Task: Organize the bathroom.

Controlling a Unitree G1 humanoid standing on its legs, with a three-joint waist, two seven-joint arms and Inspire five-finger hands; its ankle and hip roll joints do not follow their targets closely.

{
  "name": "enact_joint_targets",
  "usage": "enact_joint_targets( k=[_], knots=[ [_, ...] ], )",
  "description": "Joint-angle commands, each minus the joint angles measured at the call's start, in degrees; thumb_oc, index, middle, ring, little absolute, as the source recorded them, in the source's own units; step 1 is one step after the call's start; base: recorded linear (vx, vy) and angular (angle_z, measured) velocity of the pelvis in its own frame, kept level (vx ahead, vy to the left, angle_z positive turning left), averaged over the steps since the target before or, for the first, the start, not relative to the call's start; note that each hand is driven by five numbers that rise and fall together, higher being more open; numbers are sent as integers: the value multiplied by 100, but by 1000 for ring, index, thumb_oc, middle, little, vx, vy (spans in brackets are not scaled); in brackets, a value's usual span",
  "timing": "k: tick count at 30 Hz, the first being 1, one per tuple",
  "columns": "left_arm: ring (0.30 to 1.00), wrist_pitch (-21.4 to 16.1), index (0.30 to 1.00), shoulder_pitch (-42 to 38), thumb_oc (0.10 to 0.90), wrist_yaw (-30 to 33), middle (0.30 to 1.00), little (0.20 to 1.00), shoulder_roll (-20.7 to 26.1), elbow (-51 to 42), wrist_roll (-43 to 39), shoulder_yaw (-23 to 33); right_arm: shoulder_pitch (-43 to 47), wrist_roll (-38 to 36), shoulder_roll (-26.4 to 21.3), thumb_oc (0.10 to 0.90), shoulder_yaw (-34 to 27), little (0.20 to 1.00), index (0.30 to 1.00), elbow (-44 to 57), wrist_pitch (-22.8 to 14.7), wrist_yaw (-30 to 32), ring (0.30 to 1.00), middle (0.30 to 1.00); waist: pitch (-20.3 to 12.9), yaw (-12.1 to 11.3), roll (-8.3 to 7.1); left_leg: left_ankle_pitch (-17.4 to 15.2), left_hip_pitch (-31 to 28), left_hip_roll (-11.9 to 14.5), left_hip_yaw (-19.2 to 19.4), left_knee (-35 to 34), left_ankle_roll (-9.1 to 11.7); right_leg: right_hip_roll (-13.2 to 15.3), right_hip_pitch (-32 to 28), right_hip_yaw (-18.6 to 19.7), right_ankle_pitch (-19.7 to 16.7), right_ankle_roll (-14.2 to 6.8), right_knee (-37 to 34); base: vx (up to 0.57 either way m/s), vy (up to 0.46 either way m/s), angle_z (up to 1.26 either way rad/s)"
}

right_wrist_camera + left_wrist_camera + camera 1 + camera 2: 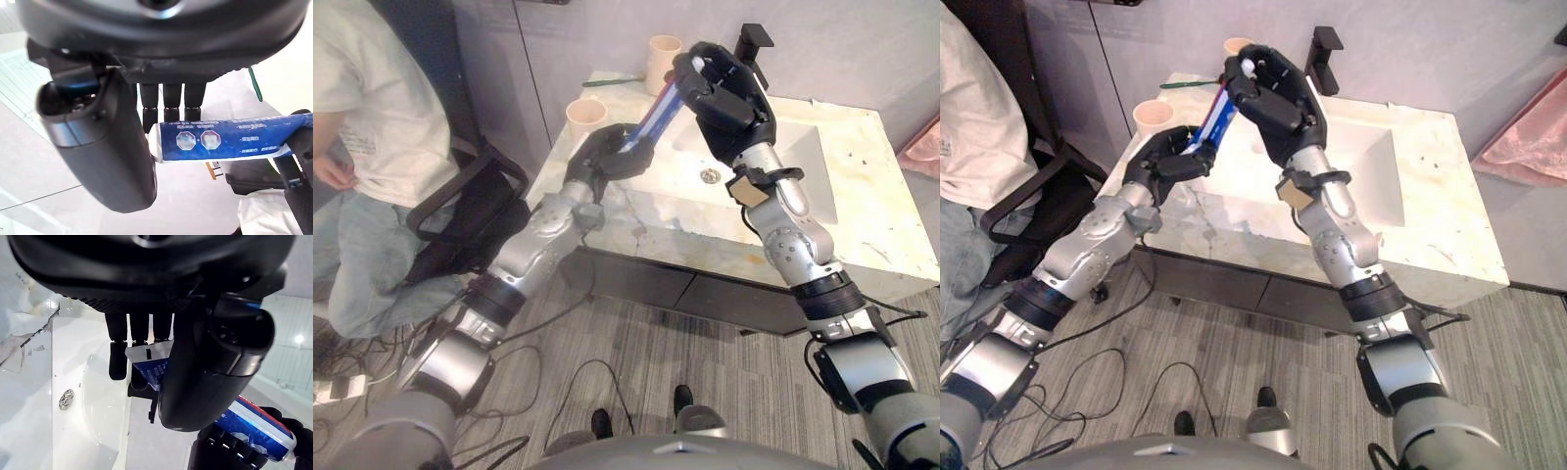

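I hold the blue toothpaste tube [656,106] in the air above the tabletop's [862,211] left edge, left hand [607,157] pinching its crimped end and right hand [720,88] clasping its cap end, probably passing it across toward the cups [586,116].

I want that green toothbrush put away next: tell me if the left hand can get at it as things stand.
Probably not yet. The left hand is shut on the toothpaste tube, which the right hand also holds. The green toothbrush lies bare on the counter behind the near cup, so the hand must first let go.
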State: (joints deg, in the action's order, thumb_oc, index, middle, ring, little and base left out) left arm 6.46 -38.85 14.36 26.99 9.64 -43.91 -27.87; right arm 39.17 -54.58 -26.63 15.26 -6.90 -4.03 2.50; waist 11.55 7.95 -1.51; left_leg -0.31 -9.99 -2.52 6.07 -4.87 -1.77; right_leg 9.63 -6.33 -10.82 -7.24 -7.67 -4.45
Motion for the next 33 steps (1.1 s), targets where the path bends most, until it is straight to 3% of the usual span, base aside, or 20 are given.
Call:
enact_joint_targets(
  k=[1, 2, 3, 6, 7, 8, 9, 16, 21, 33],
  knots=[
    [371, -800, 371, -1412, 447, 30, 371, 371, -153, 170, 74, 404, 466, -68, 105, 400, 78, 300, 300, 184, -336, -358, 300, 300, -679, -118, 59, -478, -269, -52, 379, -13, -12, -308, 850, 163, 225, -279, 595, 0, 0, 0],
    [359, -790, 359, -1413, 439, 35, 359, 359, -150, 167, 73, 405, 484, -48, 97, 400, 79, 300, 300, 189, -343, -357, 300, 300, -678, -119, 60, -477, -269, -53, 375, -13, -13, -312, 851, 167, 228, -279, 595, 0, 0, 0],
    [300, -796, 300, -1411, 400, 69, 300, 300, -158, 164, 90, 404, 524, -20, 97, 400, 85, 300, 300, 208, -339, -348, 300, 300, -675, -119, 60, -478, -268, -54, 364, -13, -13, -318, 855, 182, 227, -280, 592, 0, 0, 0],
    [307, -805, 307, -1405, 405, 99, 307, 307, -150, 183, 65, 422, 552, -32, 65, 400, 79, 300, 300, 220, -266, -418, 300, 300, -675, -125, 48, -475, -261, -55, 357, -13, -8, -311, 853, 186, 225, -285, 592, 0, 0, 0],
    [312, -803, 312, -1402, 408, 109, 312, 312, -150, 173, 65, 441, 540, -8, 49, 532, 83, 498, 498, 223, -188, -458, 498, 498, -680, -127, 42, -475, -259, -55, 354, -13, -5, -308, 853, 182, 228, -289, 594, 0, 0, 0],
    [312, -804, 312, -1393, 408, 113, 312, 312, -156, 161, 74, 459, 520, -43, 26, 717, 97, 775, 775, 235, -118, -495, 775, 775, -685, -126, 35, -471, -252, -53, 358, -13, -5, -304, 853, 180, 227, -290, 590, 0, 0, 0],
    [312, -802, 312, -1380, 408, 134, 312, 312, -151, 121, 74, 470, 480, -57, 9, 800, 99, 900, 900, 245, -32, -557, 900, 900, -688, -126, 30, -467, -244, -51, 360, -13, -4, -300, 855, 175, 225, -294, 588, 0, 0, 0],
    [300, -768, 300, -1331, 400, 117, 300, 300, -96, 46, 97, 511, 187, 121, -19, 800, 228, 900, 900, 262, 293, -793, 900, 900, -686, -108, 38, -452, -234, -46, 385, -13, -6, -299, 845, 159, 231, -286, 567, 0, 0, 0],
    [307, -794, 307, -1270, 405, 124, 307, 307, -54, 29, 92, 513, 39, 199, -26, 800, 224, 900, 900, 336, 304, -847, 900, 900, -676, -88, 46, -461, -233, -45, 402, -13, -9, -304, 847, 171, 235, -289, 561, 0, 0, 0],
    [300, -728, 300, -1146, 400, 288, 300, 300, -47, -16, 183, 589, -144, 275, -78, 800, -1, 900, 900, 523, -178, -667, 900, 900, -636, -37, 68, -461, -244, -34, 442, -13, -12, -325, 863, 216, 259, -284, 603, 0, 0, 0]
  ],
)
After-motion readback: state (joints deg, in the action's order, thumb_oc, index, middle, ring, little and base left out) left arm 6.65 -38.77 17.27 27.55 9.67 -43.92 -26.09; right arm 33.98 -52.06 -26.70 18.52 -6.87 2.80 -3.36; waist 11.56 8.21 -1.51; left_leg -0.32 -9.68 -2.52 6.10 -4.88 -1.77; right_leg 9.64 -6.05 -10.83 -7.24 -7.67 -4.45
